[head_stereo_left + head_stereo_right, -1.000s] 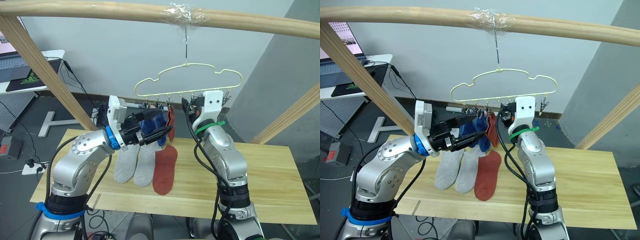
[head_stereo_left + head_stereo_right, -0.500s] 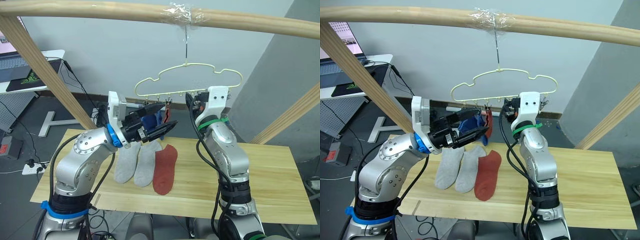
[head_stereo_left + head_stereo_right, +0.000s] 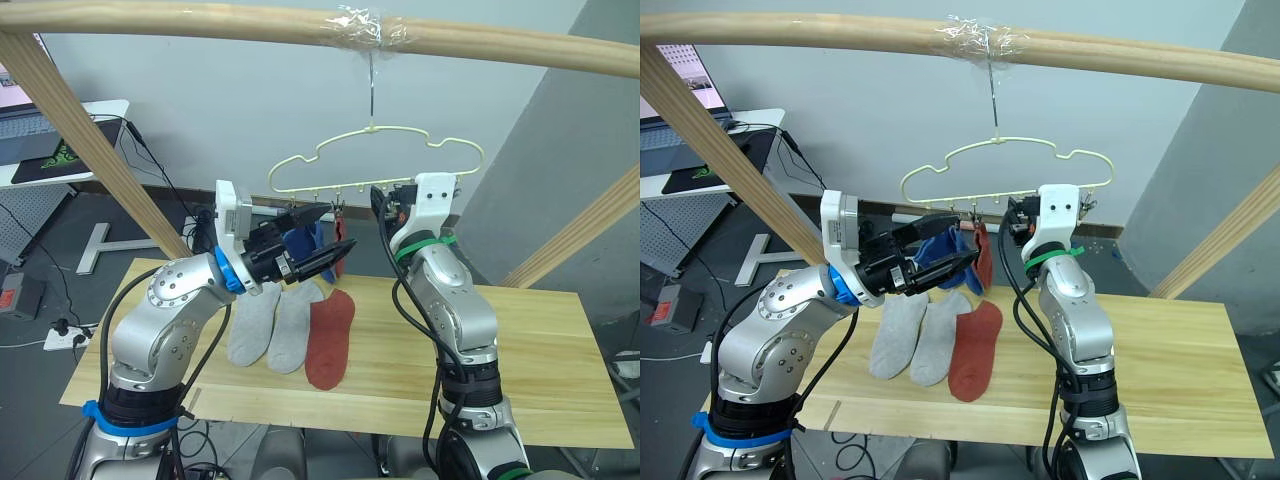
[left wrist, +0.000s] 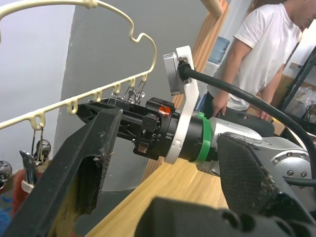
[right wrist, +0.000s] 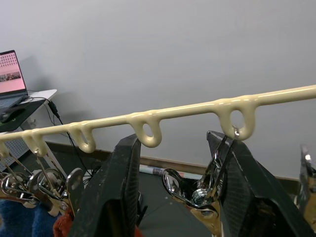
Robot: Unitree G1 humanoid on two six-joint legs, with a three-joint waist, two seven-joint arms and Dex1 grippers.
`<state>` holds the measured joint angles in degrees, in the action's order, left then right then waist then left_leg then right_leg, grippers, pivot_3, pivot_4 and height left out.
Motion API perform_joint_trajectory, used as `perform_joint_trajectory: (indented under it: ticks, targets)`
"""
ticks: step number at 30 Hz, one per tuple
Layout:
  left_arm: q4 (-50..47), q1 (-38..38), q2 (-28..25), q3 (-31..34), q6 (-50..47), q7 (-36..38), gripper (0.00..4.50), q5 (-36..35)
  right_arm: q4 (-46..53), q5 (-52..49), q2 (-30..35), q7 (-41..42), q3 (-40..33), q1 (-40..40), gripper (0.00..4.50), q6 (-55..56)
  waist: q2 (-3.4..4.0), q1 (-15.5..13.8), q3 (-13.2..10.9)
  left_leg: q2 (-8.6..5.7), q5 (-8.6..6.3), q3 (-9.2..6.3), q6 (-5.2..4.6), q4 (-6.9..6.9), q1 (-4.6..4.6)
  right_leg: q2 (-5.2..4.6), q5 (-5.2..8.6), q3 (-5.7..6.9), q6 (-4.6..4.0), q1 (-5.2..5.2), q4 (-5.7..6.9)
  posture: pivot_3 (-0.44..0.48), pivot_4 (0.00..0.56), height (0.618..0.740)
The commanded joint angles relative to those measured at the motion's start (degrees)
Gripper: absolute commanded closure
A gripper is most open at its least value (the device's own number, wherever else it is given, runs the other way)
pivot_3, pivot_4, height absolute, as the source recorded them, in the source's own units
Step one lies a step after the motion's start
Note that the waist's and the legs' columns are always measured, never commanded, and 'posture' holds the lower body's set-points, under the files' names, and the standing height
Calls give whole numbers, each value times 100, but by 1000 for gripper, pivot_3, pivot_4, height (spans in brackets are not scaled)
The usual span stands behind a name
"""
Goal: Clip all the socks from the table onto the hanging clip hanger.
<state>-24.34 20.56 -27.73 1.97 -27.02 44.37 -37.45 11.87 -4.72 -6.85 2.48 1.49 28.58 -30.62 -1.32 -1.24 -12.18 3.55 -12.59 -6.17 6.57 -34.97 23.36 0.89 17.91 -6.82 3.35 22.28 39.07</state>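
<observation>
The pale-yellow clip hanger (image 3: 375,160) hangs from the wooden pole by its hook. Two blue socks (image 3: 298,240) and a rust red sock (image 3: 341,232) hang from clips at its left end. On the table (image 3: 540,360) lie two light grey socks (image 3: 252,325) (image 3: 290,330) and a red sock (image 3: 330,340). My left gripper (image 3: 322,238) is open and empty, right in front of the hanging socks. My right gripper (image 5: 175,148) is open just under the bar, its fingers either side of a free metal clip (image 5: 197,192).
Slanted wooden posts stand at the left (image 3: 90,150) and right (image 3: 580,235) of the frame. A white desk with a laptop (image 3: 40,140) stands at the far left. A person in a white shirt (image 4: 266,54) stands beyond the table.
My left gripper rose from the lower part of the hanging blue socks toward the bar. The right gripper lifted slightly up to the clips. Both have barely moved in the last half second.
</observation>
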Motion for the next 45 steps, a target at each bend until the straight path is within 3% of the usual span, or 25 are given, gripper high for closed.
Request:
perform_joint_trajectory:
  ticks: [1, 24, 27, 30, 33, 40, 45]
  targets:
    - [-199, 113, 28, 116, 112, -13, 952, -113, 83, -75, -1, 30, 76, 67, 2304, 70, 0, 0, 0, 0, 0, 0, 0, 0, 0, 0, 0, 0, 0, 0, 0, 153, 188, 740]
    - [-309, 55, 69, 51, 125, -57, 952, -114, -7, -165, 88, -1, 15, 162, 2304, 158, 0, 0, 0, 0, 0, 0, 0, 0, 0, 0, 0, 0, 0, 0, 0, 152, 193, 740]
    - [-346, 19, 62, 53, 104, -70, 952, -119, 3, -166, 110, 8, 14, 160, 2901, 156, 1, 0, -1, 0, 0, 0, 0, 0, 0, 0, 0, 0, 0, 0, 0, 152, 194, 740]
    - [-391, -25, 66, 40, 92, -79, 952, -125, 11, -187, 112, 31, 27, 156, 3850, 146, 1, 0, -1, 0, 0, 0, 0, 0, 0, 0, 0, -1, 0, 0, -1, 154, 195, 740]
    - [-450, -78, 67, 17, 66, -99, 952, -142, 20, -196, 108, 29, 27, 150, 4408, 141, 2, 0, -1, 0, 0, 0, 0, 0, 0, 0, 0, -1, 0, 0, -1, 154, 195, 740]
    - [-367, -307, -55, -229, 16, -169, 952, 231, 66, -230, 208, 85, -38, 117, 4411, 64, 2, 3, -2, 0, 0, 0, 0, 0, 0, 0, 0, -1, 0, 0, -1, 145, 193, 740]
    - [666, -997, -338, -1426, 314, -503, 952, 1938, 94, -336, 802, 597, -72, 114, 4411, -319, 19, 17, -10, -2, 0, 7, -1, 3, -4, 0, 0, -8, 0, -1, -4, 118, 189, 740]
